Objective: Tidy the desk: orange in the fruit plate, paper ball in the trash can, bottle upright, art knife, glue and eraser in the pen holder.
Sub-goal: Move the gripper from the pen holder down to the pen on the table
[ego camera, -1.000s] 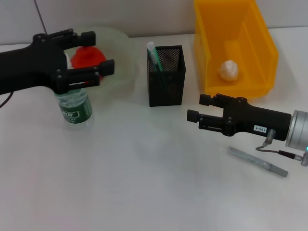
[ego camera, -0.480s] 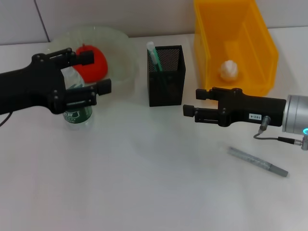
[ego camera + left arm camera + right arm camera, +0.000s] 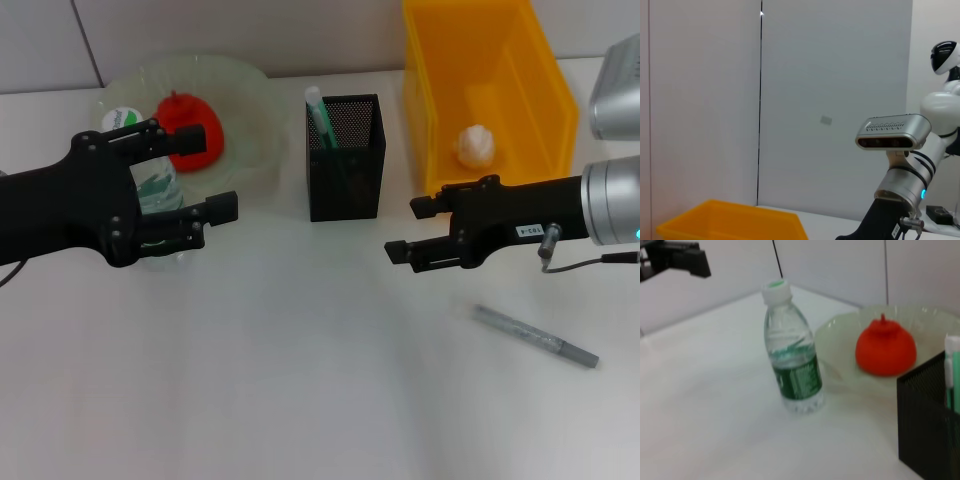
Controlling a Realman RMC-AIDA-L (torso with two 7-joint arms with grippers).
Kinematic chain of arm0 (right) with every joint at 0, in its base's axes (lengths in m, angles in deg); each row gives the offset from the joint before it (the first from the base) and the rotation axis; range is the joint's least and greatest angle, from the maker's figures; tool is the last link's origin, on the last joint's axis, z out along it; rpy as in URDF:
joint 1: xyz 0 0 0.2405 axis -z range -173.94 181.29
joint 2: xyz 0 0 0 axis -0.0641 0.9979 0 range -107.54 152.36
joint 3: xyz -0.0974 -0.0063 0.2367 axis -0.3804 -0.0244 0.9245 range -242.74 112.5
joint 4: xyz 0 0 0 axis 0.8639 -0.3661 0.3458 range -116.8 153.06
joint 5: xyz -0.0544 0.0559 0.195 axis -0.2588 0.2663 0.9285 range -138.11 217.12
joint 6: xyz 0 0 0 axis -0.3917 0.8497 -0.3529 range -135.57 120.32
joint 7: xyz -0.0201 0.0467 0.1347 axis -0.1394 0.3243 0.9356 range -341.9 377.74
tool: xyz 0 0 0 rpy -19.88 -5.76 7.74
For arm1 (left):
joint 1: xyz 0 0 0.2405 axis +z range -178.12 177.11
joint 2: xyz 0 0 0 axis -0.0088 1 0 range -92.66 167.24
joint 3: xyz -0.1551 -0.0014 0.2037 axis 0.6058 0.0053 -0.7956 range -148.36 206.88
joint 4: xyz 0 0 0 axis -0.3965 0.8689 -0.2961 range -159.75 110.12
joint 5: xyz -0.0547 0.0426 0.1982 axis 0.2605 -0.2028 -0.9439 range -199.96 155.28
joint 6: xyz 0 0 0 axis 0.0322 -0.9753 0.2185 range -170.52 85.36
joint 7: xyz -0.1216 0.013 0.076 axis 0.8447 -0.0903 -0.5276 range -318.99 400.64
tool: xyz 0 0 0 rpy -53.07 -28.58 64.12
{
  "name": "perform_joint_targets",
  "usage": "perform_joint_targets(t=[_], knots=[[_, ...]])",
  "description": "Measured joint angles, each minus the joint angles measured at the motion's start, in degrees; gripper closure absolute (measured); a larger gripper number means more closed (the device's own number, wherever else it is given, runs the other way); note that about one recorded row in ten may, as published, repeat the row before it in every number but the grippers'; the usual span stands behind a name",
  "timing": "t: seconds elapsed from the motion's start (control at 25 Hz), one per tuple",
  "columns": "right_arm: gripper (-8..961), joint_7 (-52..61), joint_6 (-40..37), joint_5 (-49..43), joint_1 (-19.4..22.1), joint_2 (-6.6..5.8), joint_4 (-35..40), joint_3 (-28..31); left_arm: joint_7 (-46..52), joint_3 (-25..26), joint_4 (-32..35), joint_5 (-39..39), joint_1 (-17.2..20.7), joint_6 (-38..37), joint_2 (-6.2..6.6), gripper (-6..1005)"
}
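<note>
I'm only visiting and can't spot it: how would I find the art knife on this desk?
Start at the big yellow bin at the back of the white desk. Come toward the near edge, past the right gripper, to the art knife lying alone. It is a slim grey stick, flat on the surface.

The left gripper (image 3: 195,170) hides most of the bottle (image 3: 150,190).
</note>
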Motion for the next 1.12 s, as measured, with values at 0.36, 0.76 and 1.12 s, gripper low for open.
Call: perform_joint_targets(t=[0.36,0.76,1.12], knots=[[199,16.66,-4.87,-16.94,-1.52,0.0,14.24,-5.28,-2.04,-0.29,-1.7,0.38,0.08,-0.53,0.03,217],[199,29.38,-11.93,-29.43,-5.31,-0.14,20.67,-8.23,-4.06,-0.43,-3.77,1.6,0.81,-1.39,-0.01,217],[199,33.73,-21.43,-37.18,-9.93,-0.2,21.55,-7.95,-5.55,-0.1,-4.47,2.35,1.55,-3.72,-0.05,217]])
